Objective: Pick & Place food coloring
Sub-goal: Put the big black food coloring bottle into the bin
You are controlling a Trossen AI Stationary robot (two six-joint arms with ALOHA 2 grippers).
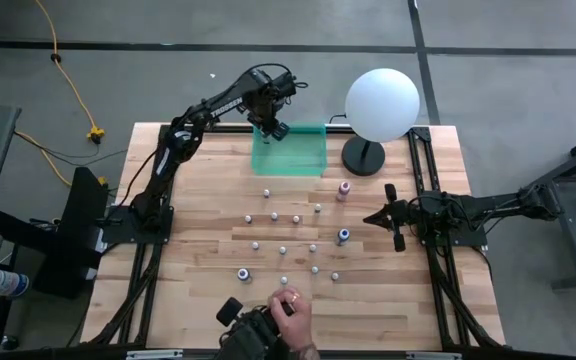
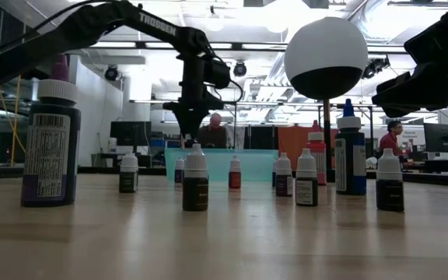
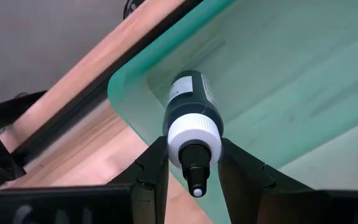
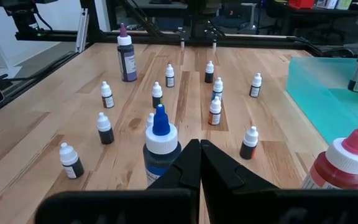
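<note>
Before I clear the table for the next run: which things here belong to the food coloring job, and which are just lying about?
Job:
- bottle held in left gripper
- teal tray under it
- small bottles standing on the table
- blue bottle, pink bottle

Lying about:
- globe lamp
- person's hand at the table edge
- right gripper, parked

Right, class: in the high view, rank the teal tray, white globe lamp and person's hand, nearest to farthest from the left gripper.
From the left gripper:
1. teal tray, directly below it.
2. white globe lamp, beside the tray.
3. person's hand, at the opposite table edge.

Matt wooden table [image 1: 198, 250]; glossy translucent plastic tray [image 1: 303, 160]; smooth plastic bottles [image 4: 161, 146]
</note>
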